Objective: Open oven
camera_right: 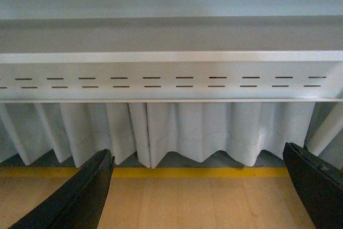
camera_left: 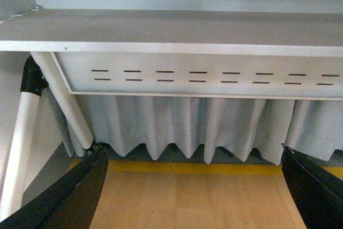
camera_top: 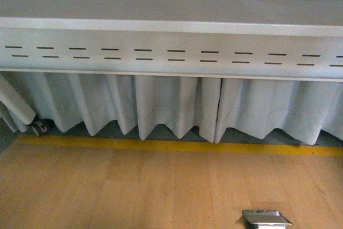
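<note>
So the oven isn't showing up in any of the three views right now. All the cameras are looking at the front edge of a white counter [camera_top: 171, 25] running across the top of the frame, with a slotted panel [camera_top: 171, 54] under it and a pleated cloth skirt [camera_top: 171, 105] hanging below that. My guess is the oven is sitting up on top, above what the frames are catching, and both arms are hanging low in some kind of rest pose, which is why everything is pointing under the counter and not over it. Lower down, a yellow line [camera_top: 161, 145] is running along the wooden floor [camera_top: 134, 191], and a metal plate [camera_top: 266, 219] is poking in at the bottom right of the front view. At the far left a slanted white leg [camera_top: 13, 103] is leaning in. The left jaws are standing wide apart, one dark finger [camera_left: 69, 197] in the bottom left corner of that wrist view and the other in the bottom right, gripping nothing and touching nothing. The right jaws are doing the same, a finger [camera_right: 80, 197] in each bottom corner and only floor and skirt showing between them. I'm reading that as getting ready for a handle, but the arms are going to have to rise first.
</note>
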